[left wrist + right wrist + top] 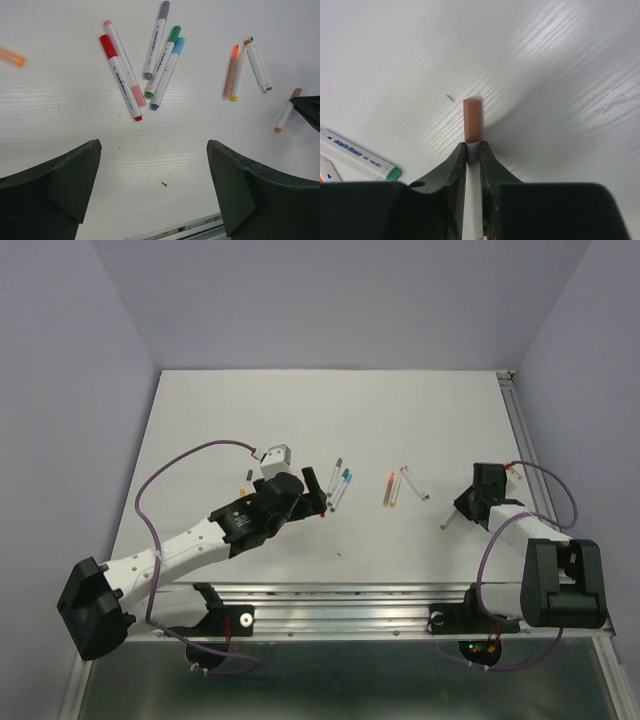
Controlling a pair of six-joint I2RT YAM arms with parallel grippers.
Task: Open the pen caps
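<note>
My right gripper (pixel 473 148) is shut on the white barrel of a pen (pixel 472 200), just behind its brown cap (pixel 472 120), which points at the table. In the top view this pen (pixel 447 521) sticks out of the right gripper (pixel 462 508). My left gripper (pixel 153 147) is open and empty, above bare table just in front of a fan of red (pixel 120 75), pink (pixel 122 57), grey (pixel 157 40), green (pixel 162 62) and blue (pixel 167 72) pens. Orange (pixel 231 72), yellow (pixel 239 75) and green-tipped (pixel 259 62) pens lie to the right. A loose orange cap (pixel 11 56) lies far left.
The metal rail (pixel 360 592) runs along the table's near edge, close below my left gripper (pixel 318 498). A small dark speck (pixel 163 183) lies between its fingers. A white green-ended pen (pixel 357 155) lies left of my right gripper. Purple cables loop beside both arms.
</note>
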